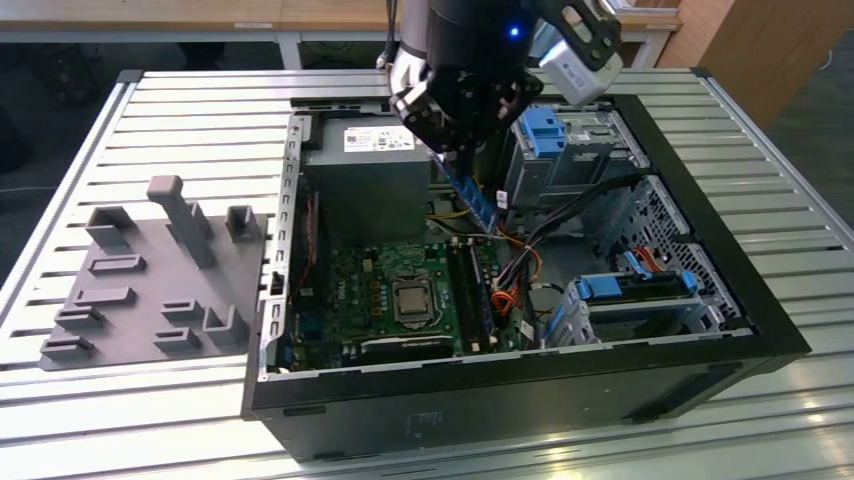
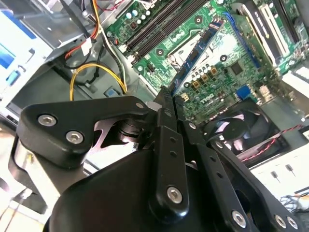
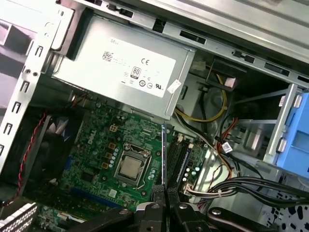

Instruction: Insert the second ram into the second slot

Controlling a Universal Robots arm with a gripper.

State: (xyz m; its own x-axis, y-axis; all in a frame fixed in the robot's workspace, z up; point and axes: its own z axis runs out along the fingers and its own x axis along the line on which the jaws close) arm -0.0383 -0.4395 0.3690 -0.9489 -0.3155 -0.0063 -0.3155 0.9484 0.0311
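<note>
My gripper (image 1: pixel 461 150) hangs over the open computer case, shut on the second ram (image 1: pixel 478 198), a thin blue stick that slants down from the fingers towards the motherboard (image 1: pixel 354 290). In the first wrist view the ram shows edge-on (image 2: pixel 195 55) (image 3: pixel 164 154), running out from between the black fingers (image 2: pixel 166 145) (image 3: pixel 152 210). The long dark ram slots (image 1: pixel 470 290) (image 2: pixel 161 24) (image 3: pixel 179 159) lie beside the processor socket (image 1: pixel 407 300) (image 3: pixel 129 168). The stick is above the board, apart from the slots.
The grey power supply (image 1: pixel 367 170) (image 3: pixel 120 72) is at the case's far end. Blue drive-bay clips (image 1: pixel 547 130) (image 1: pixel 641 285) and loose cables (image 1: pixel 534 250) (image 3: pixel 227 183) crowd the exterior view's right. A grey fixture plate (image 1: pixel 147 280) lies on the slatted table to the case's left.
</note>
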